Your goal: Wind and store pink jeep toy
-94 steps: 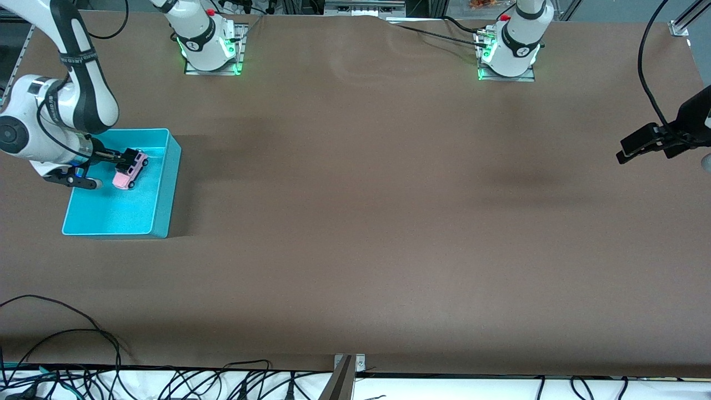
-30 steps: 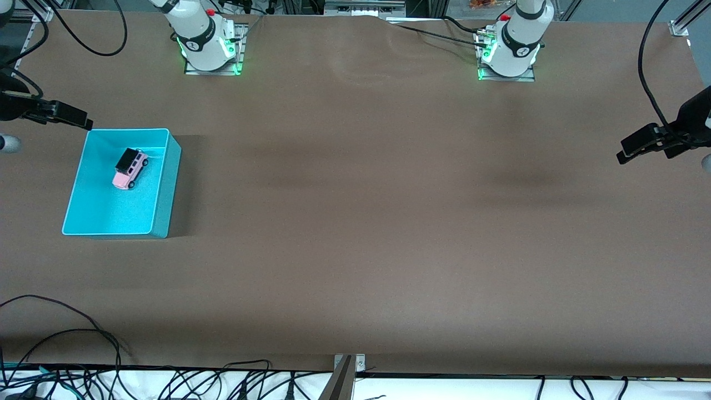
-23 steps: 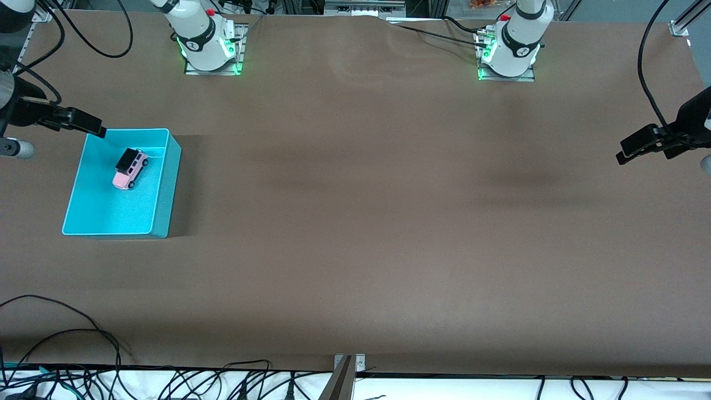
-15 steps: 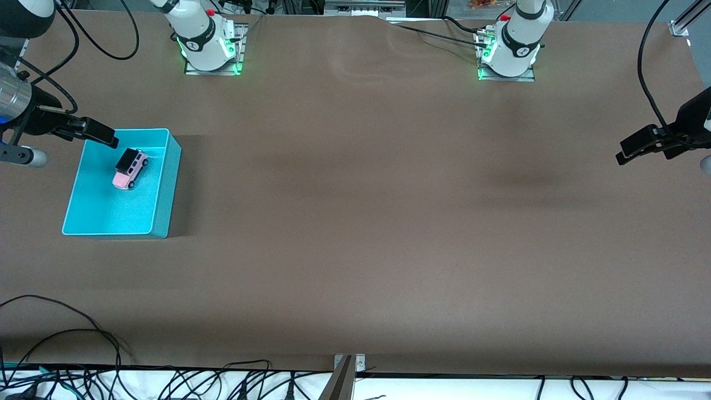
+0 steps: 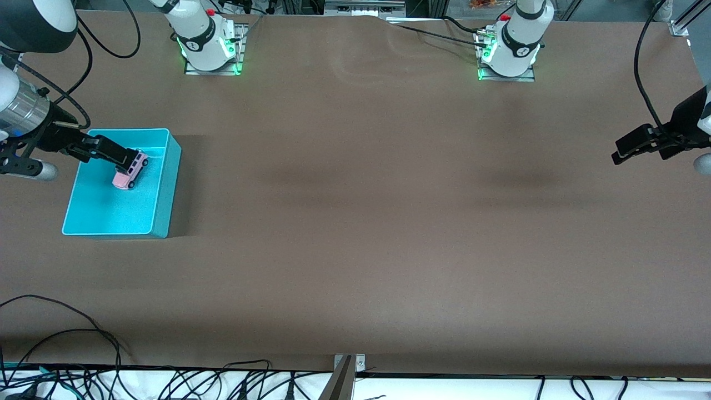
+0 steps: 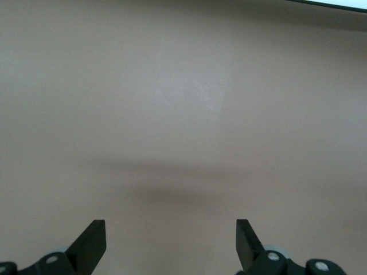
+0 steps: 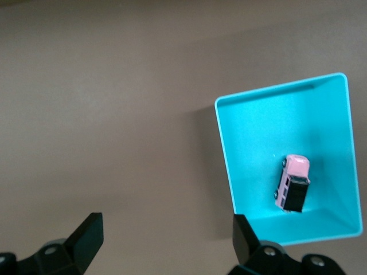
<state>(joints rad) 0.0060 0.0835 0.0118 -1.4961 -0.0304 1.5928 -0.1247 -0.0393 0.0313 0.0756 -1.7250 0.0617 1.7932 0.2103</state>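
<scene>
One pink jeep toy (image 5: 130, 171), tiny and boxy: pink body, black roof, small dark wheels, row of side windows visible in right wrist view (image 7: 292, 183). Sits inside cyan bin (image 5: 158, 222) on the bin floor, in the part of the bin farther from the front camera, upright on its wheels as far as visible. Long axis diagonal to the bin walls; pink hood end points nearer the front camera, black-roofed end angled toward the bin's corner on the base side. Roof end partly covered in front view by right gripper (image 5: 114, 154), which hangs high up beside the bin, fingers spread wide, nothing pinched. The fingertips do not touch the roof. In right wrist view (image 7: 166, 235) jeep lies ahead of and off to one side of the fingers, not between them. Bin at the right arm's end of brown table (image 5: 355, 222). Left gripper (image 5: 630, 149) waits over bare table at the left arm's end, well apart from the bin; fingers spread, empty, only tabletop between them (image 6: 169, 240).
</scene>
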